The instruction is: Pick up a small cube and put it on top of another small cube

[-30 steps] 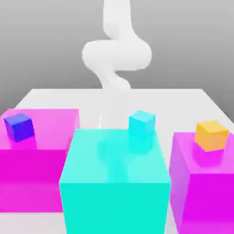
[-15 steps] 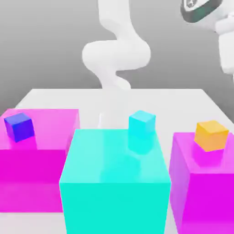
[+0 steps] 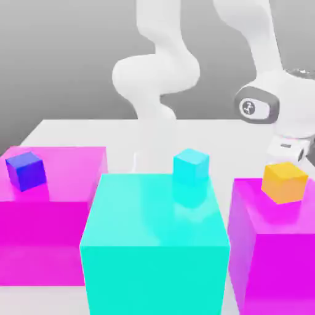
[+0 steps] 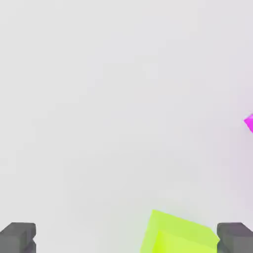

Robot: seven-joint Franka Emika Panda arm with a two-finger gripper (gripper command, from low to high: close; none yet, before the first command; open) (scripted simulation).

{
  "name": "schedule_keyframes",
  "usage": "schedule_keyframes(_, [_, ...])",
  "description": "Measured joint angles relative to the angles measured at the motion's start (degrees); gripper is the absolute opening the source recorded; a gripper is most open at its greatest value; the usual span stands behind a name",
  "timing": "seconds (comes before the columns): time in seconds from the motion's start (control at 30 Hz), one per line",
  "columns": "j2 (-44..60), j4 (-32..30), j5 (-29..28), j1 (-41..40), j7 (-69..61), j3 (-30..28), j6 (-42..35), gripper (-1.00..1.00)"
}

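The small cube point(image 4: 178, 236), lime and glossy, lies on the white table in the hand view. My gripper point(image 4: 127, 239) is open above it, its two dark fingertips point(image 4: 19, 237) wide apart, and the cube sits nearer one of them. Nothing is held. In the exterior view the arm's wrist point(image 3: 271, 106) hangs low at the right, behind the right magenta block point(image 3: 271, 246). A small orange cube point(image 3: 283, 182) rests on that block, and a small cyan cube point(image 3: 191, 165) sits on the big cyan block point(image 3: 154, 246).
A small blue cube point(image 3: 26, 171) sits on the left magenta block point(image 3: 49, 209). The three big blocks stand in a row across the front of the white table point(image 3: 203, 132). A magenta corner point(image 4: 249, 122) shows near the lime cube.
The arm has swung down on the exterior view's right, from high up to just behind the right magenta block. The cubes have not moved.
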Motion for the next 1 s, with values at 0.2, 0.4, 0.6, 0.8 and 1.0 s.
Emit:
schedule_keyframes(0.2, [4.1,-0.3,-8.3,-1.7,10.2,-1.4,3.8,0.00])
schedule_keyframes(0.4, [10.8,1.3,-19.2,6.1,18.4,-11.8,8.8,0.00])
schedule_keyframes(0.6, [16.0,2.1,-24.6,13.7,22.2,-20.9,13.0,-1.00])
schedule_keyframes(0.8, [15.9,2.2,-24.9,13.5,22.5,-20.8,12.9,-1.00])
schedule_keyframes(1.0, [9.8,1.0,-16.4,6.5,16.4,-11.5,8.3,-1.00])
